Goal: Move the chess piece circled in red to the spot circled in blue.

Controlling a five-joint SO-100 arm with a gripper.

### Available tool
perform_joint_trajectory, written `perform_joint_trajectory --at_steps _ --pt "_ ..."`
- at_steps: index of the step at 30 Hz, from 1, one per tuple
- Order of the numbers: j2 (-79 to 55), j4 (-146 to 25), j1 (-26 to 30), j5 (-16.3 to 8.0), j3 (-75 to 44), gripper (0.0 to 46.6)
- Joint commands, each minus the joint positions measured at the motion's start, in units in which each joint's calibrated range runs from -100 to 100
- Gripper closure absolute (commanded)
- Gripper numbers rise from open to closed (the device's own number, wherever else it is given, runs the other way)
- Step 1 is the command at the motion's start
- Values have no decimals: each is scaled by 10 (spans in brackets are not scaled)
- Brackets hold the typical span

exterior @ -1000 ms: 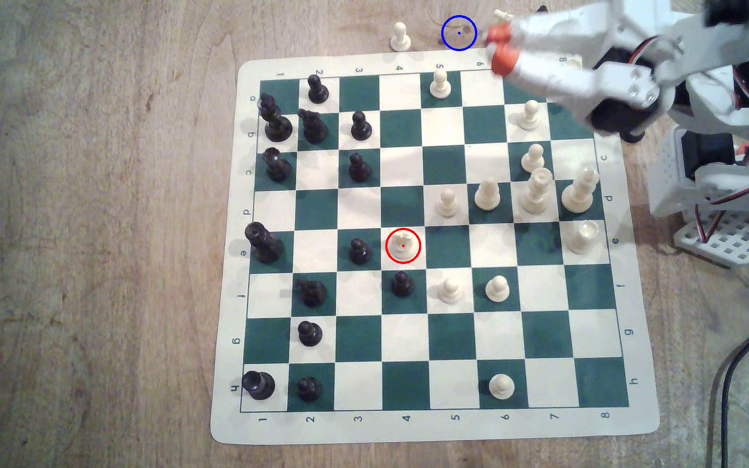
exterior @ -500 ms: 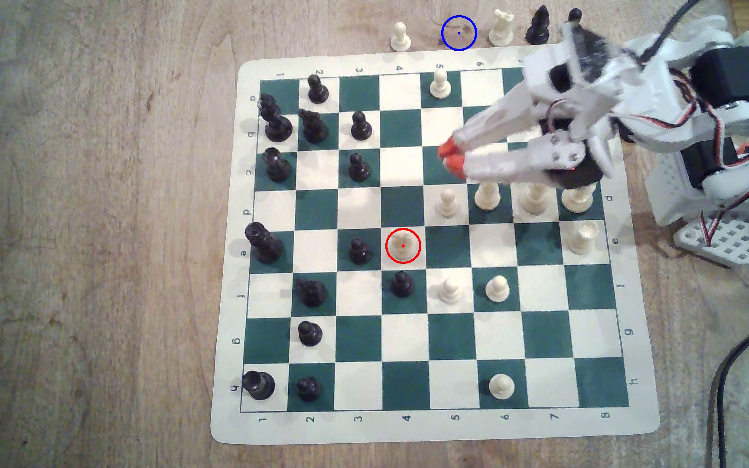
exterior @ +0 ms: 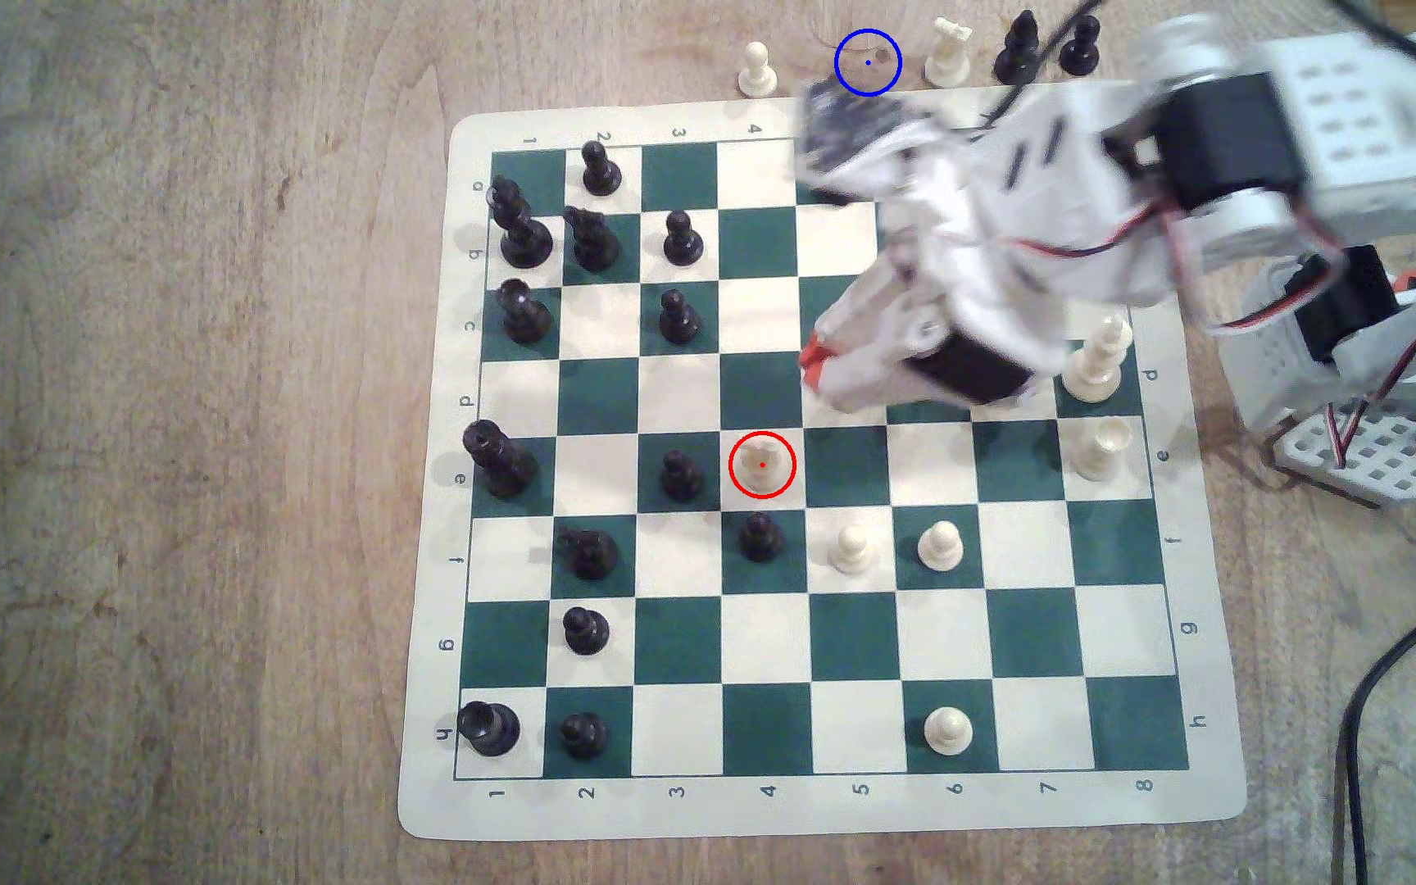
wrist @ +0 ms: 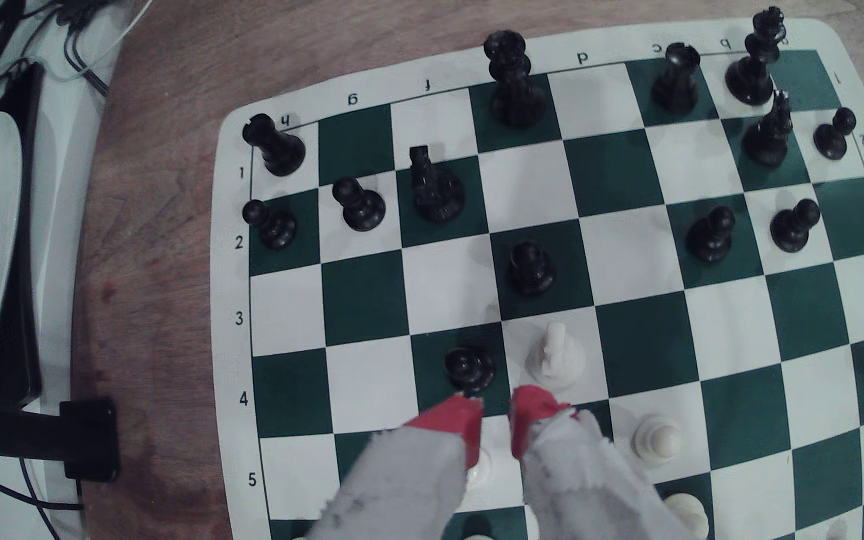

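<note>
The white knight (exterior: 762, 465) stands upright in the red ring on a light square at the centre of the exterior view, untouched, a black pawn (exterior: 679, 475) just beside it. The gripper (exterior: 812, 364) hangs over the board up and to the right of it, jaws slightly apart, empty. The blue-ringed spot (exterior: 868, 62) on the counter (exterior: 177, 425) lies at the top edge.
</note>
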State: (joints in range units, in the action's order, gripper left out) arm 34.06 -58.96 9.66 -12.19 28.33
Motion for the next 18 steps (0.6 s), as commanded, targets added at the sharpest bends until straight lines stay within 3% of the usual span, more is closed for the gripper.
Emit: perform_joint_trajectory --at_steps 1,9,18 --pt "-65 -29 2 -6 -100 394" --pt "-134 -30 0 -6 -104 335" --pt "-201 2 -17 9 -104 323"
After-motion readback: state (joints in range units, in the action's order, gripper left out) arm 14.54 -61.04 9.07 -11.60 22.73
